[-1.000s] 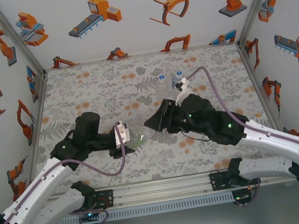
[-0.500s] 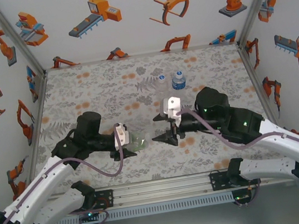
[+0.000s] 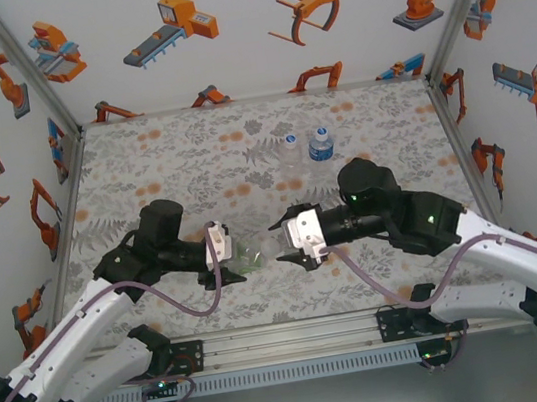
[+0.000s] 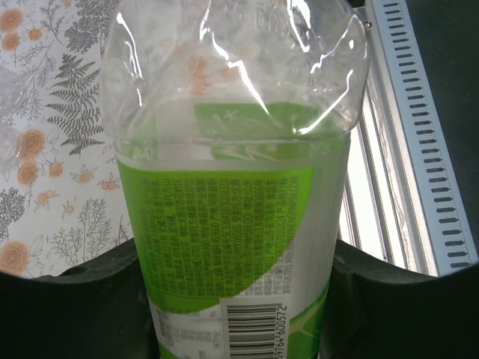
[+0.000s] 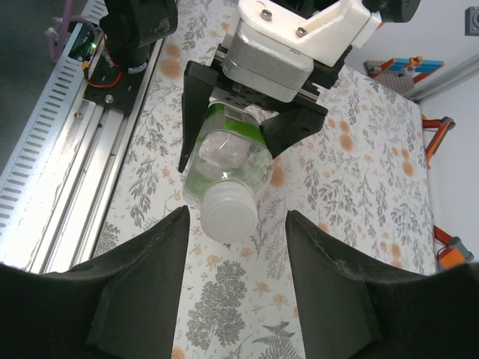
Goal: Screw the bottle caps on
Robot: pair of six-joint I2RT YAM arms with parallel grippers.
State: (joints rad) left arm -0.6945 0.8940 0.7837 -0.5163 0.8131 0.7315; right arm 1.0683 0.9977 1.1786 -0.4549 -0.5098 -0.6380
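Observation:
My left gripper (image 4: 239,299) is shut on the green-labelled bottle (image 4: 232,209), one finger against each side of its label. The bottle lies level, its neck pointing right toward my right gripper (image 3: 279,240). In the right wrist view a whitish bottle cap (image 5: 228,212) sits on that neck. It lies between the tips of my right gripper (image 5: 236,217), which is open with a gap on each side of the cap. In the top view the green bottle (image 3: 249,255) hangs well above the table between the two grippers.
Two more small bottles stand upright at the back middle: a colourless one (image 3: 290,147) and a blue-labelled one (image 3: 319,145), both with pale tops. A slotted metal rail (image 5: 52,149) runs along the near table edge. Printed walls enclose the table on three sides.
My right gripper has twisted round at the green bottle's cap, its jaws now astride it. The left gripper has kept the bottle still.

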